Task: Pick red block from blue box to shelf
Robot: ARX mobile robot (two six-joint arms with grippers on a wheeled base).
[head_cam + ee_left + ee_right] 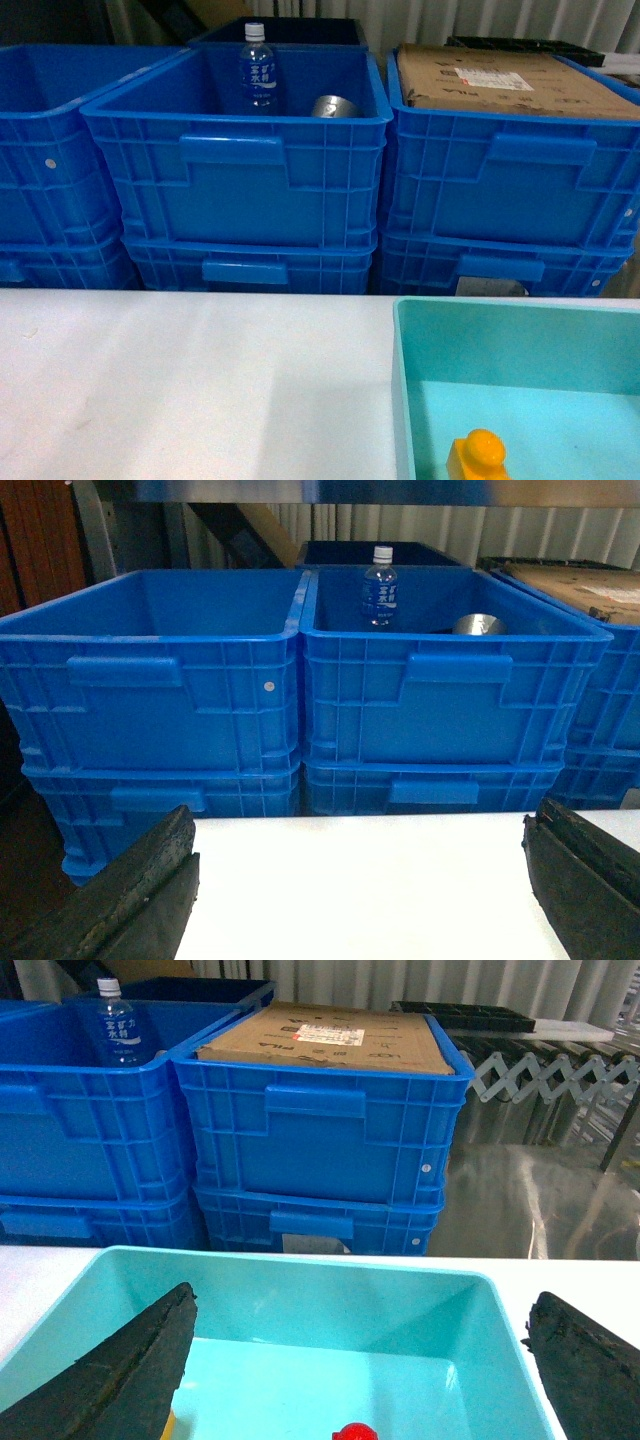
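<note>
The red block is small and lies on the floor of the light-blue box, at the bottom edge of the right wrist view. My right gripper hangs open above this box, with one dark finger at each side and nothing between them. In the head view the box sits on the white table at the lower right, and the red block does not show there. My left gripper is open over the bare white tabletop. A shiny steel rail of the shelf crosses the top of the left wrist view.
A yellow-orange studded block lies in the same box. Stacked dark-blue crates line the table's far edge. One holds a water bottle and a metal can, another a cardboard carton. A roller conveyor stands far right.
</note>
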